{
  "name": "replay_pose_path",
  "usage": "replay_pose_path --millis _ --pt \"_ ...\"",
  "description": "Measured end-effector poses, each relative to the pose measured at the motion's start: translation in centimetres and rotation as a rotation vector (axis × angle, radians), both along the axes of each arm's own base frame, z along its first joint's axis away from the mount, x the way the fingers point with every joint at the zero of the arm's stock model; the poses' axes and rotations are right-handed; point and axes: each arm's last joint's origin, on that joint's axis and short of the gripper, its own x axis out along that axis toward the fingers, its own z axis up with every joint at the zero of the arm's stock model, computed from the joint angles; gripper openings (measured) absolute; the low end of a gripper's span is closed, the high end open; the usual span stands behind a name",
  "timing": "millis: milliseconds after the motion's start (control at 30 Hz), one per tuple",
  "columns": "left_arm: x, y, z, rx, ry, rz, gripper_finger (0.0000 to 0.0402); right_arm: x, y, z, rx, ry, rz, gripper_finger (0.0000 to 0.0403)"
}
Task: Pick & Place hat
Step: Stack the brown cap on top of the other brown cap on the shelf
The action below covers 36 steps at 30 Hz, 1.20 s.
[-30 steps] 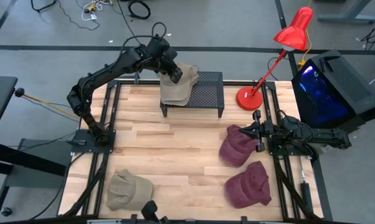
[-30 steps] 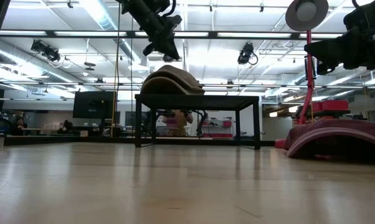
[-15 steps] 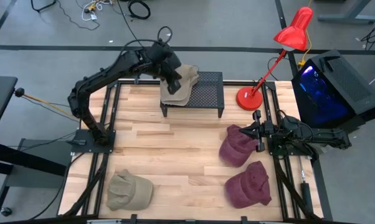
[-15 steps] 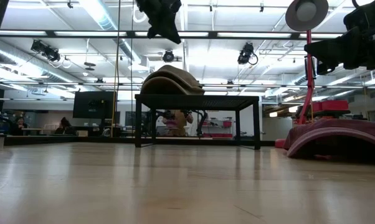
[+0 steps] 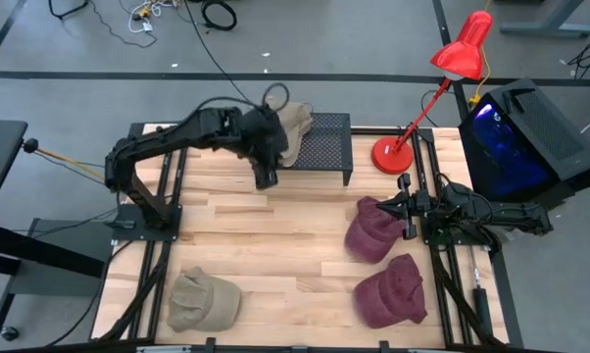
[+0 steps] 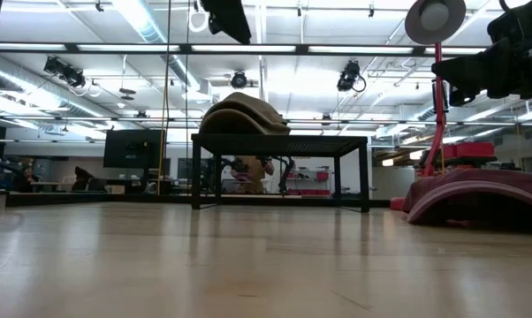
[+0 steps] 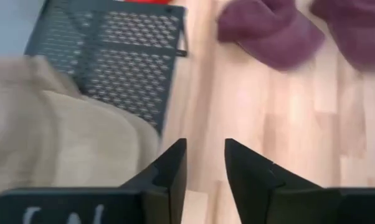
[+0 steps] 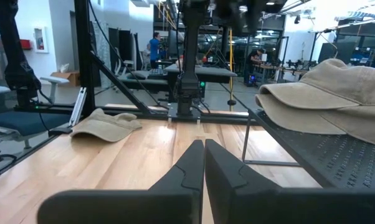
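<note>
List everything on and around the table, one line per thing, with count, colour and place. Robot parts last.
tan hats on the rack: two, tan, on the rack's left end, at the table's far edge
tan hat on the table: one, tan, near left corner
maroon hats: two, maroon, right side, one nearer than the other
mesh rack: one, black, far middle of the table
desk lamp: one, red, far right corner
black box: one, black with blue light, off the right edge
left gripper: open and empty, above the table just in front of the rack
right gripper: shut, at the right edge beside the farther maroon hat
</note>
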Motion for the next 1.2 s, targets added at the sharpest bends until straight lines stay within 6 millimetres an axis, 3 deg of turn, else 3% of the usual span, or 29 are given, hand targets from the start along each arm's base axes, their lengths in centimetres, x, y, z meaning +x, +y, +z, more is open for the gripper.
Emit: replay_pose_path --millis 367,667,933,1200 --pt "0.4 -6.8 -2.5 -0.025 0.131 -0.195 0.0166 0.0 0.0 0.0 0.0 0.0 0.0 0.0016" --pt "-0.7 -12.3 -5.4 -0.021 0.294 -0.352 0.0184 0.0 0.0 0.0 0.0 0.0 0.0 0.0016" --pt "-2.3 -14.8 -6.3 -0.051 0.437 -0.342 0.0202 0.0 0.0 0.0 0.0 0.0 0.0 0.0016" --pt "-3.1 -17.3 -7.2 -0.063 0.457 -0.377 0.0211 0.0 0.0 0.0 0.0 0.0 0.0 0.0016"
